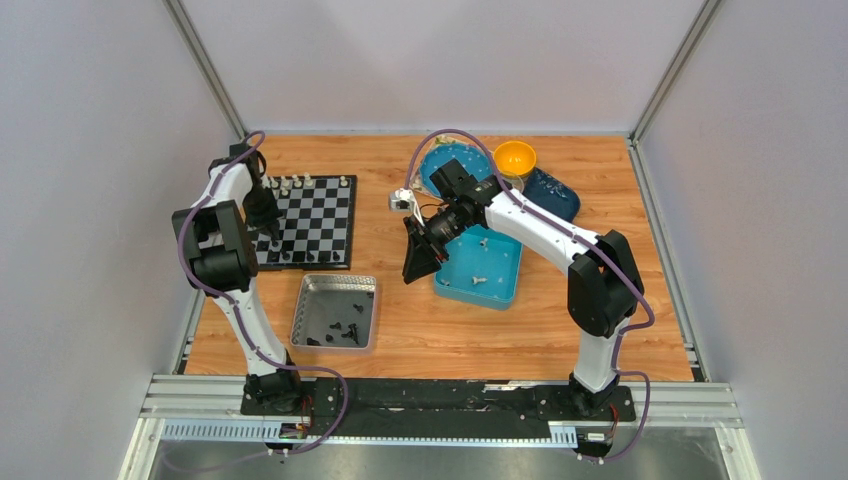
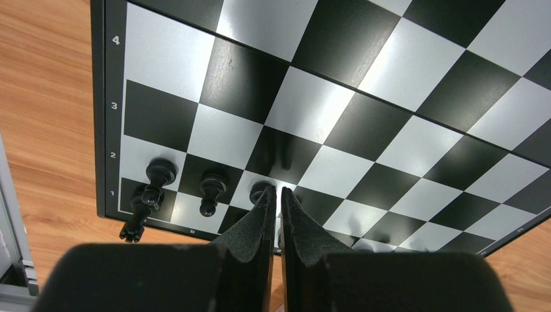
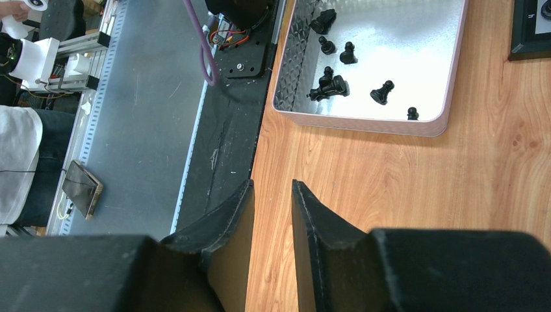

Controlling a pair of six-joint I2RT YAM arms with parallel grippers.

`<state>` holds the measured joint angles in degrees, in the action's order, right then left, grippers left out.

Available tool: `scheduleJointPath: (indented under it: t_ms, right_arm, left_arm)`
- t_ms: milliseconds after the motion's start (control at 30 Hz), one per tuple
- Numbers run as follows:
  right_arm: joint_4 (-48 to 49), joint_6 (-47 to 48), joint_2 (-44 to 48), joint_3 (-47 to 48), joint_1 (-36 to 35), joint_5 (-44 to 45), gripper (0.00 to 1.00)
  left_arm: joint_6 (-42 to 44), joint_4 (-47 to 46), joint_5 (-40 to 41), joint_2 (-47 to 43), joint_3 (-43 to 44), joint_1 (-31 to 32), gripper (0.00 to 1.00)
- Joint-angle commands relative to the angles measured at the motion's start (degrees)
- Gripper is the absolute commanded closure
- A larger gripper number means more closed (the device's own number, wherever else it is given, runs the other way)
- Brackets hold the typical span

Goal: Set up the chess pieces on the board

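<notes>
The checkered board [image 1: 322,215] lies at the left, with cream chess pieces [image 1: 300,183] along its far edge and black ones along its near edge. My left gripper [image 1: 268,233] hangs over the near left corner. In the left wrist view its jaws [image 2: 279,190] stand almost together, empty, and a black pawn's base shows beside the left fingertip, on the second row. Two black pawns [image 2: 211,188] and a taller black piece [image 2: 141,207] stand to its left. My right gripper [image 1: 416,264] [image 3: 271,183] hovers open over bare wood, holding nothing.
A silver tray [image 1: 301,312] [image 3: 364,121] near the board holds several loose black pieces [image 3: 331,86]. A blue tray [image 1: 500,292] with small cream pieces sits right of centre. An orange bowl [image 1: 515,157] and a round blue dish [image 1: 440,163] stand behind it.
</notes>
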<state>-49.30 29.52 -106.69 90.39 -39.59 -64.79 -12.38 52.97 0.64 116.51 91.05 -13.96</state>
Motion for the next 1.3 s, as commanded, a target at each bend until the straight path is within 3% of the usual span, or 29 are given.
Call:
scheduleJointPath:
  t_ms: [0, 533, 1267]
  right_arm:
    - [-0.27, 1.16, -0.09, 2.07, 0.13, -1.56, 0.69]
    - [-0.36, 1.33, 0.00, 2.07, 0.13, -1.74, 0.69]
    - [-0.45, 1.33, -0.09, 2.16, 0.22, -2.00, 0.69]
  left_arm:
    - [1.48, -0.32, -0.21, -0.32, -0.25, -0.64, 0.87]
    - [1.75, 0.38, 0.41, -0.49, 0.62, -0.81, 0.85]
    - [2.71, 2.66, 1.55, -0.76, 3.08, -0.81, 0.73]
